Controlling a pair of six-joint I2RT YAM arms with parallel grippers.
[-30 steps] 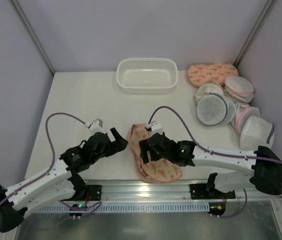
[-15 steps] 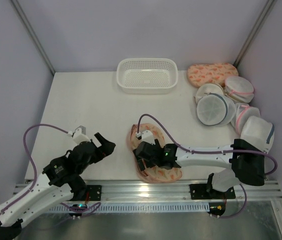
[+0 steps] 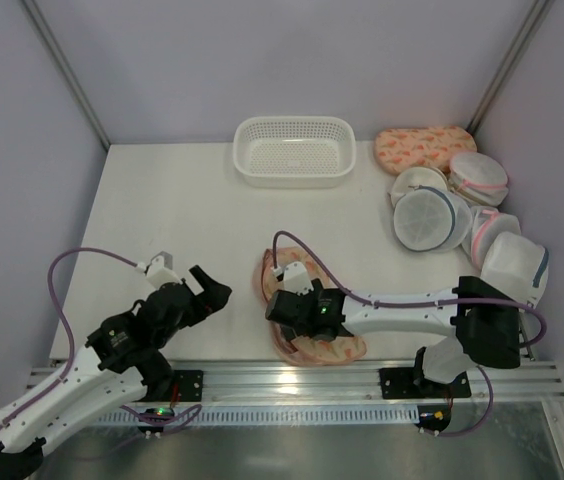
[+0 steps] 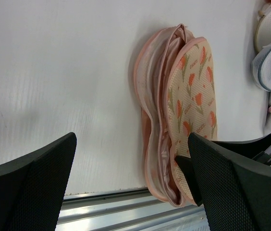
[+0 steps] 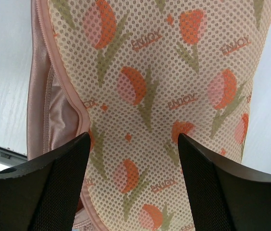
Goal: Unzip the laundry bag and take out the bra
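The laundry bag [image 3: 320, 349] lies in the middle of the table [image 3: 162, 200], at its near edge. Its zipper side gapes, and shiny pink cloth [image 4: 160, 91] shows inside. The right gripper [image 5: 133, 139] hangs just over the bag, fingers wide apart. The left gripper [image 3: 211, 285] is off to the left, wide apart too.

My left arm [image 3: 57, 380] and right arm [image 3: 402, 315] show white link shells with black joint housings. One purple cable [image 3: 74, 262] loops out from each wrist. My left gripper [image 3: 212, 287] and right gripper [image 3: 278, 308] are mostly black. My fingers [image 4: 34, 187] are matte black and wedge-shaped, their inner faces finely cross-hatched.
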